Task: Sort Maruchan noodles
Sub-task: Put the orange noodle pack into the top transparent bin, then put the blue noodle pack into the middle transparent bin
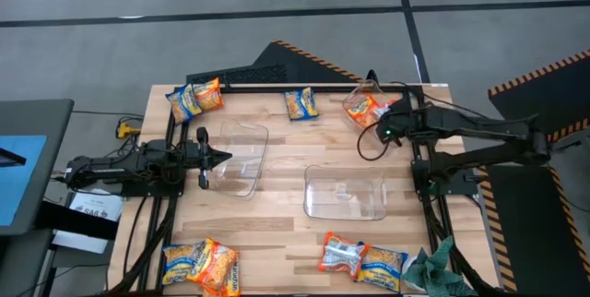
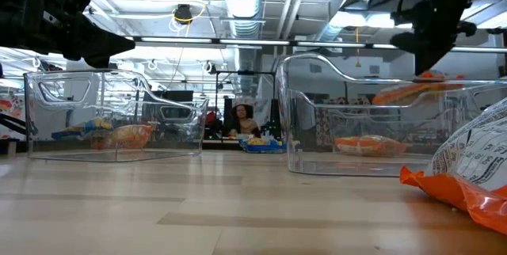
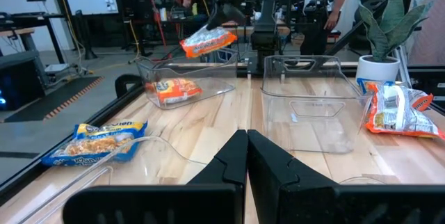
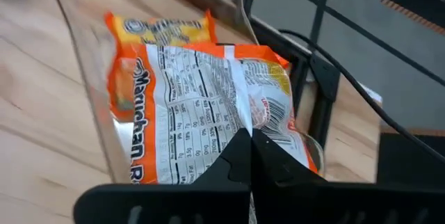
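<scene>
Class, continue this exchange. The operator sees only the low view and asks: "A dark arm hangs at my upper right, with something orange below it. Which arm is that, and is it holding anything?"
Observer: The right arm. Its tool is shut on an orange-and-white Maruchan packet.
Operator: Is a bin under it?
Observer: Yes, a clear corner bin, with another orange packet lying inside.
Operator: And the left tool?
Observer: The left tool is shut and empty, at the edge of a second bin.
</scene>
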